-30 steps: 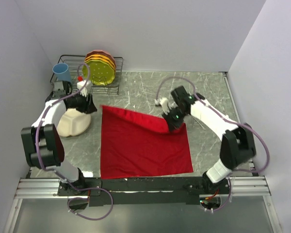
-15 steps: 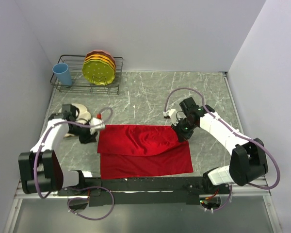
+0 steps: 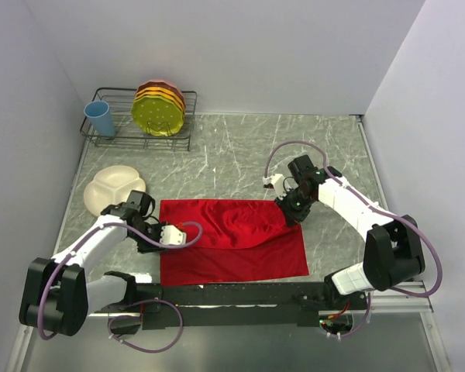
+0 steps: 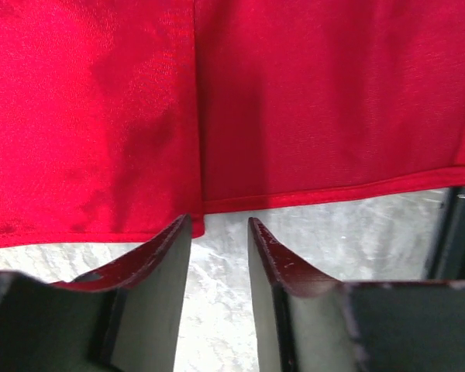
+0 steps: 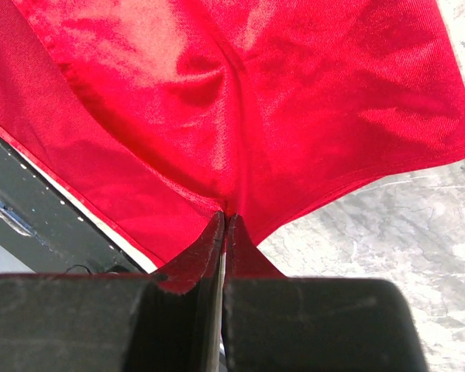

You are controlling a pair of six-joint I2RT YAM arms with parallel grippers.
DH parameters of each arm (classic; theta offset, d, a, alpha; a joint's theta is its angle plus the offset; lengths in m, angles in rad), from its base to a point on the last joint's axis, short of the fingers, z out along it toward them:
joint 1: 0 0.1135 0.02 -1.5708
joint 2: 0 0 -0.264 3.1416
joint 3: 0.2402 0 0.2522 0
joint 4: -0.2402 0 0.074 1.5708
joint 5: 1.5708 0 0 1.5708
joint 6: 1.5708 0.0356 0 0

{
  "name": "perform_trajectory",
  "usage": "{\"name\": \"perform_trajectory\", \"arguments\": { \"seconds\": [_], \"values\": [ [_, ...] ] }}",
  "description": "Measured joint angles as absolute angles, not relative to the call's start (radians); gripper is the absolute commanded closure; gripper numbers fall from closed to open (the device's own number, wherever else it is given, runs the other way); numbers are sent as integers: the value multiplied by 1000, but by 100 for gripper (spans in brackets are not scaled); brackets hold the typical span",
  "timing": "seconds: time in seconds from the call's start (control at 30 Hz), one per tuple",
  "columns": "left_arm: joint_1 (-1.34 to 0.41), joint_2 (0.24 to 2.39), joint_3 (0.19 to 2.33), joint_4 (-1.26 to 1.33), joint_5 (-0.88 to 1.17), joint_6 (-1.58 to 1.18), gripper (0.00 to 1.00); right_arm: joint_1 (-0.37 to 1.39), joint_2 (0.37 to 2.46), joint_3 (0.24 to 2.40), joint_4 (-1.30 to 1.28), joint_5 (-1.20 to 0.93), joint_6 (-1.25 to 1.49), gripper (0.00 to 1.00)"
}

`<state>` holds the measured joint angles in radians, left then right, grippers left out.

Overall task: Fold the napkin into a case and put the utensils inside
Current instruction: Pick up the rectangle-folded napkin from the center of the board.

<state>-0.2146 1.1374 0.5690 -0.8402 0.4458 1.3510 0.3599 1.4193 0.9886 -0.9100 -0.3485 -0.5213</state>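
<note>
Liable to lose the fold in the napkin [image 3: 232,248], doubled over toward the near edge of the table [image 3: 240,147] and pinched at the flap's near right corner by the tightly closed right gripper [image 5: 224,221]: slick satin, apt to slide or bunch under a sideways tug, and easy to catch by one layer only with the left gripper [image 4: 218,226], partly open at the left hem and apparently gripping nothing. Beyond, pale bare walls [image 3: 217,54] on three sides, grey marbling underfoot, wire rack [image 3: 108,138] of plates [image 3: 160,108] back left, cream divided plate [image 3: 112,188] nearer; utensils not to be made out.

Top view high, looking down from behind, wrist views close on the napkin [image 3: 232,240], shared by all
</note>
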Motion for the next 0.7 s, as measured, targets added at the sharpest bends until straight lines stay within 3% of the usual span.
{"name": "perform_trajectory", "arguments": {
  "seconds": [0.27,0.6,0.7],
  "values": [
    [-265,1128,543,-755,384,1293,59,360,1429,989,-909,-349,-521,100],
    [-293,1124,525,-701,326,1274,98,360,1430,989,-909,-350,-522,100],
    [-295,1115,527,-714,326,1275,99,360,1430,995,-912,-351,-522,100]
  ]
}}
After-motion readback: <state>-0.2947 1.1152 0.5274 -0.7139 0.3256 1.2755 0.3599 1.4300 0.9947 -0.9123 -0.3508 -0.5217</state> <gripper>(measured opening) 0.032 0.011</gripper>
